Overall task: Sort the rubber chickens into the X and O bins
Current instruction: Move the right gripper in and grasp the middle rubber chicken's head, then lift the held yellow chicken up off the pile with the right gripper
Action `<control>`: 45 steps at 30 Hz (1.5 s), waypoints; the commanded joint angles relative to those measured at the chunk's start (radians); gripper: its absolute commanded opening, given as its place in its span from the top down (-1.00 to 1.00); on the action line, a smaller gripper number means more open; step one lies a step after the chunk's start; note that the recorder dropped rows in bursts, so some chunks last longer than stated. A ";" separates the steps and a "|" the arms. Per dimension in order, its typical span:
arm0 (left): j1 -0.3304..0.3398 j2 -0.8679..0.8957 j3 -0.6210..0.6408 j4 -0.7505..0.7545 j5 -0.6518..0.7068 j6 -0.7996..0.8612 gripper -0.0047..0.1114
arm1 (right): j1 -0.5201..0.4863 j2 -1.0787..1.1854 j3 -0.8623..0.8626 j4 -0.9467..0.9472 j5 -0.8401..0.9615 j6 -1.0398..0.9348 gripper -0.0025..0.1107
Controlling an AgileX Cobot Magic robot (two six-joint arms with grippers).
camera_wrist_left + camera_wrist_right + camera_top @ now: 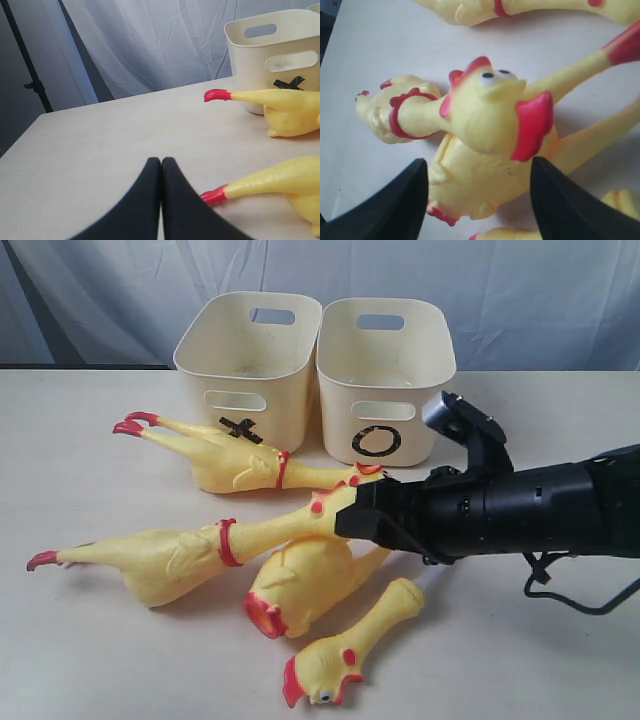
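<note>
Grasp approach on long-necked chicken (490, 115), mid-worktop: right gripper (477, 167) fingers wide apart (nothing held yet), left gripper (161, 165) fingers pressed together. Next: advance, clamp neck, lift.

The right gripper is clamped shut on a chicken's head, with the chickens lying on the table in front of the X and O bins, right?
Not shut: the right wrist view shows the right gripper open, jaws wide apart at the chicken's head. The chickens lie on the table in front of the X bin and O bin.
</note>
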 commanded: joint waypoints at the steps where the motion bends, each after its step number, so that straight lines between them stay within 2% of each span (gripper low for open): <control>1: -0.009 -0.005 0.004 0.000 -0.007 -0.004 0.92 | 0.008 0.044 -0.034 0.001 -0.012 0.023 -0.04; 24: -0.009 -0.005 0.004 0.000 -0.007 -0.004 0.92 | 0.008 0.084 -0.116 0.001 -0.123 0.069 -0.05; 38: -0.009 -0.005 0.004 0.000 -0.007 -0.004 0.92 | 0.008 0.183 -0.182 0.001 -0.082 0.069 -0.04; 40: -0.009 -0.005 0.004 0.000 -0.007 -0.004 0.92 | 0.008 0.183 -0.182 0.001 -0.084 0.069 0.07; 45: -0.009 -0.005 0.004 0.000 -0.007 -0.004 0.92 | 0.008 0.183 -0.182 0.001 -0.086 0.069 0.57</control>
